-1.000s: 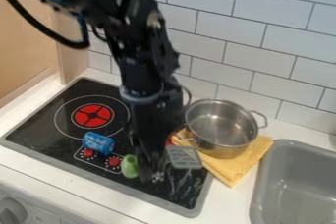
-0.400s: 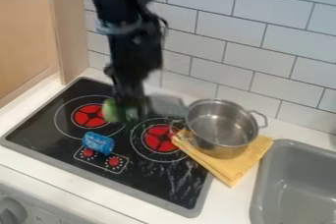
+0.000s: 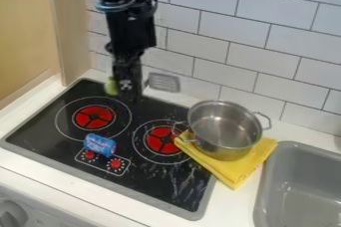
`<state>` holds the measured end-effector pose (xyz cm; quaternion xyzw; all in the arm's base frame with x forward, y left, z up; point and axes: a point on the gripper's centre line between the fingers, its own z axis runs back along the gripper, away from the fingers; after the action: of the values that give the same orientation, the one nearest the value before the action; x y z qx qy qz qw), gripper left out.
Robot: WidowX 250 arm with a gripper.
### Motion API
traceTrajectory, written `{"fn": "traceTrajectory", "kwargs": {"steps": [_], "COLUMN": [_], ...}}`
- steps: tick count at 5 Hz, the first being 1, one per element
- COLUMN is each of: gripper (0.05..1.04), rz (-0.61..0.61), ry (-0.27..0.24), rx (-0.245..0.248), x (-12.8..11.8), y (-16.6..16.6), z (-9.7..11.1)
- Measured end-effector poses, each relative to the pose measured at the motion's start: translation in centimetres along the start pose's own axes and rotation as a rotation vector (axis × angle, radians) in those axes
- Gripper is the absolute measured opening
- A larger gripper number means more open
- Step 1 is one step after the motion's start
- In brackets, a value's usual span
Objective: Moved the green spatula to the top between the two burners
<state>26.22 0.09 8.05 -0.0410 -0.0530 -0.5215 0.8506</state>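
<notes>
Green-handled spatula with grey slotted head (image 3: pixel 164 82) was gripped crosswise in the black two-finger gripper (image 3: pixel 130 96), near the back of the black glass cooktop (image 3: pixel 150 186). Blue cylinder (image 3: pixel 100 145) lay by the red knobs (image 3: pixel 116 164); round steel pot (image 3: pixel 223 129) sat on folded yellow cloth (image 3: pixel 246 166).

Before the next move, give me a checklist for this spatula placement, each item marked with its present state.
1. Green spatula held by gripper: ok.
2. Spatula toward the stove's back, around the gap between the two burners: ok.
3. Spatula touching the stovetop: cannot tell.
4. Spatula released: not ok.
5. Pot apart from the spatula's blade: ok.
6. Blue object by the knobs, away from the spatula: ok.
</notes>
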Motion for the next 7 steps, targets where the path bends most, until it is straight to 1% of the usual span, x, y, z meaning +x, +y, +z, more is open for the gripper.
{"fn": "traceTrajectory", "kwargs": {"steps": [1, 2, 3, 5, 6, 7], "gripper": [0.308, 0.308, 0.308, 0.308, 0.308, 0.309], "rz": [-0.058, -0.118, -0.133, -0.125, -0.127, -0.150], "ry": [0.024, 0.015, 0.052, 0.090, 0.095, 0.094], "rx": [0.010, 0.036, 0.027, -0.011, -0.027, -0.037], "x": [0.4, 1.2, 0.9, 0.8, 0.8, 1.3], "y": [2.4, 4.4, 5.8, 7.6, 7.7, 7.4], "z": [-1.0, -1.6, -3.4, -6.6, -7.5, -7.9]}}
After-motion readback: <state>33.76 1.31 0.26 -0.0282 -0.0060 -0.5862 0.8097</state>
